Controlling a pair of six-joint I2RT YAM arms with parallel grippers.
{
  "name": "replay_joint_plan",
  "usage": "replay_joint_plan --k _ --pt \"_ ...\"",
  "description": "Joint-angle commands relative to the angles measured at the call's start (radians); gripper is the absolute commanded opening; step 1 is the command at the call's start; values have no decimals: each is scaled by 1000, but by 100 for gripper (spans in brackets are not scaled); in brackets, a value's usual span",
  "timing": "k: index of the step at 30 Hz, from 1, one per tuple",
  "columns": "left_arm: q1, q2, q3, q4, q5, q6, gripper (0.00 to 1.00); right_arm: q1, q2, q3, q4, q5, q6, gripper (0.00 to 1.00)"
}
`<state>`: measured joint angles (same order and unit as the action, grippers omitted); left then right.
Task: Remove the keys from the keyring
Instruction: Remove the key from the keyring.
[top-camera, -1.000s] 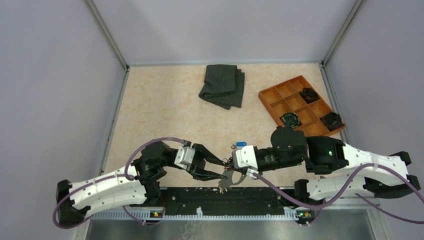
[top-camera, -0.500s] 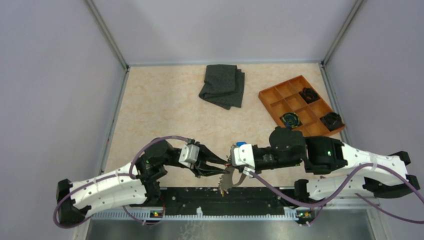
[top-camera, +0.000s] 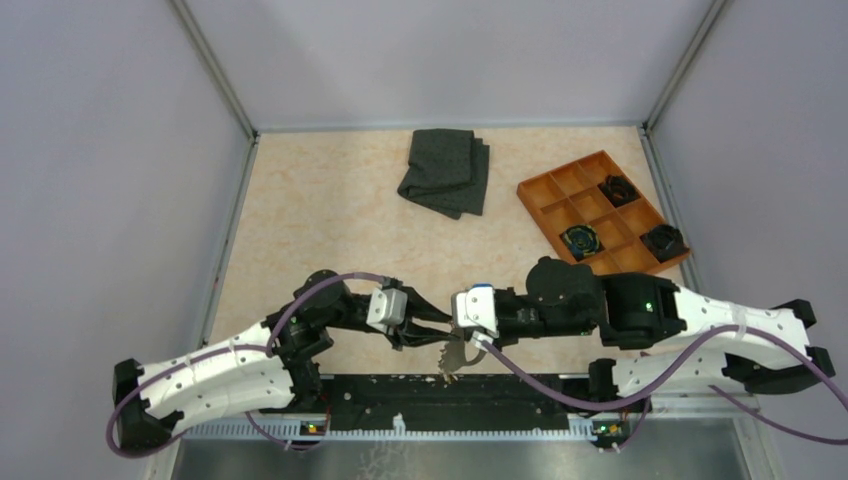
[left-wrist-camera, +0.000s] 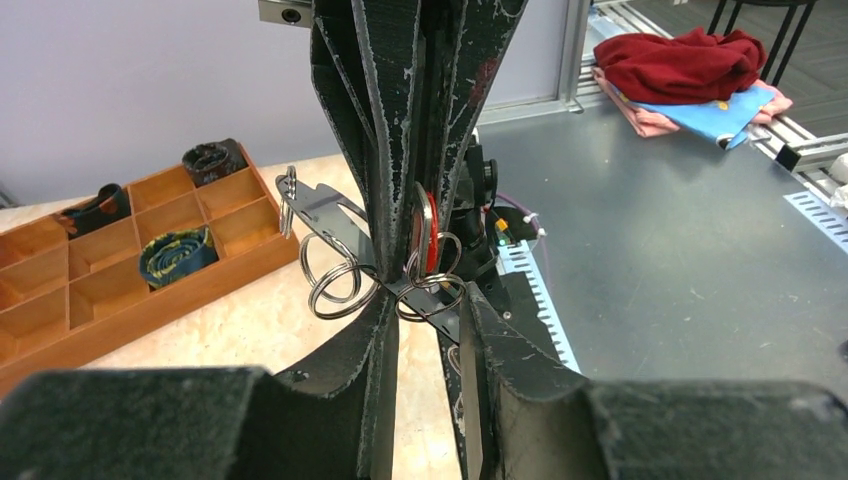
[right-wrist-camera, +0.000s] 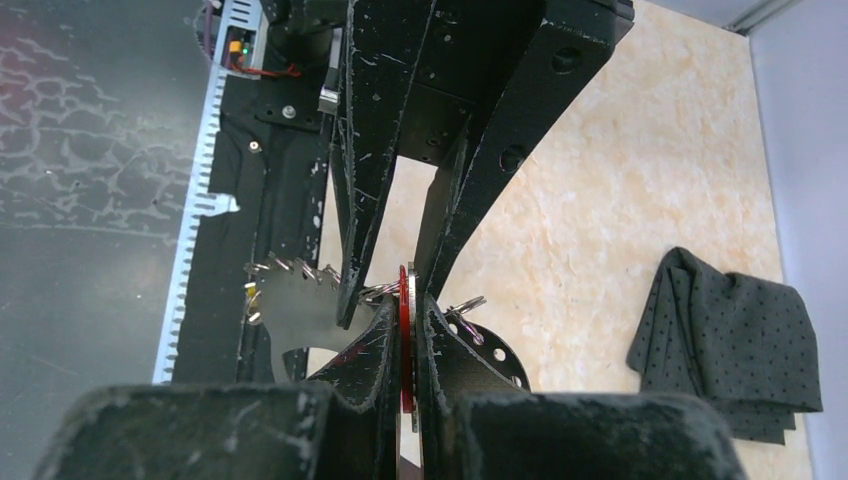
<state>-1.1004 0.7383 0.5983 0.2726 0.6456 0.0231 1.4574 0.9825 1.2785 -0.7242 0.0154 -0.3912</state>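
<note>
My right gripper (right-wrist-camera: 408, 295) is shut on a red-headed key (right-wrist-camera: 404, 330), held edge-on between its fingers; the same key (left-wrist-camera: 431, 235) shows in the left wrist view. The keyring (left-wrist-camera: 325, 215) (top-camera: 455, 358), a flat grey metal band with holes, carries small split rings (left-wrist-camera: 335, 285) and hangs below both grippers. My left gripper (left-wrist-camera: 425, 295) faces the right one, its fingertips slightly apart at a small split ring. In the top view the left gripper (top-camera: 437, 332) and right gripper (top-camera: 450, 324) meet tip to tip. A blue-headed key (top-camera: 482, 290) lies on the table behind the right gripper.
An orange compartment tray (top-camera: 545, 205) at the back right holds black clumps (top-camera: 663, 240). A folded dark grey cloth (top-camera: 445, 170) lies at the back centre. The black base rail (top-camera: 440, 390) runs along the near edge, right under the grippers.
Both grippers have shifted slightly away from the near edge with the keyring between them. The left jaws have narrowed at a small split ring. The blue key has stayed put.
</note>
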Motion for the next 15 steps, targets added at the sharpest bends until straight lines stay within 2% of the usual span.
replay_joint_plan --k 1,6,7,10,11,13,15 --pt "-28 10 64 -3 132 40 15 -13 25 57 73 200 -18 0" --pt "-30 12 62 -17 96 42 17 -13 56 65 63 262 -17 0" --pt "-30 10 57 -16 70 34 20 -12 56 65 65 267 -19 0" --pt "-30 -12 26 -1 -44 -12 42 -12 41 51 88 250 -22 0" --pt "-31 -20 17 1 -83 -19 46 -12 38 45 94 245 -23 0" --pt "-30 -35 -1 -2 -150 -20 53 -12 39 42 97 243 -22 0" --pt "-30 -61 -12 -12 -209 -48 55 -13 47 39 95 254 -19 0"
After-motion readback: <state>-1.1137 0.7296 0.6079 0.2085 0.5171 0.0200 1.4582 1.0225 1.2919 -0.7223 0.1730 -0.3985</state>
